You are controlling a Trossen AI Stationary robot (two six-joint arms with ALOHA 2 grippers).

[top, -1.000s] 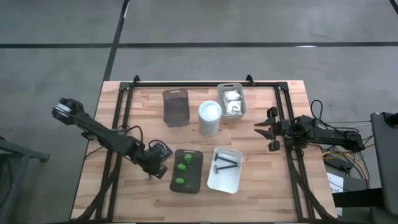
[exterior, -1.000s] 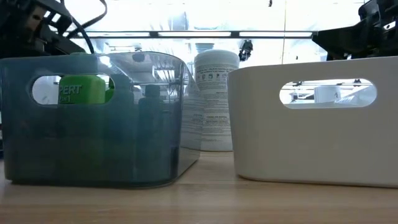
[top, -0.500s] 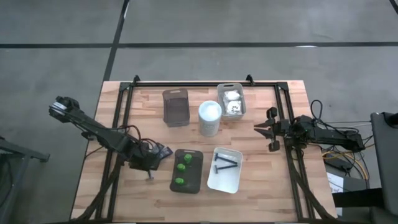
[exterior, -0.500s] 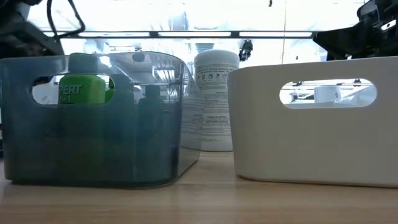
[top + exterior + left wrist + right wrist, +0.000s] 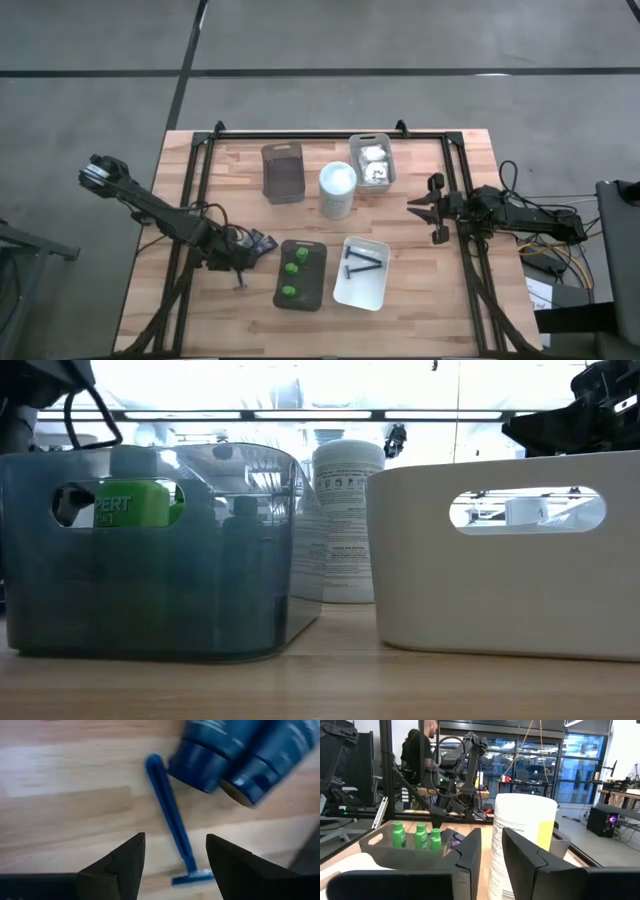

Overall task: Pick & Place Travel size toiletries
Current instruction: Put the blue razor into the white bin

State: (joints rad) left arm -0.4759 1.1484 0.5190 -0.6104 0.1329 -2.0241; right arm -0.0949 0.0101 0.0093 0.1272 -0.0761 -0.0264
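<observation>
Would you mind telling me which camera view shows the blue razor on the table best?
The left wrist view: the blue razor lies in full on the wood beside two navy tubes. The high view shows only a speck; the low and right wrist views show nothing.
</observation>
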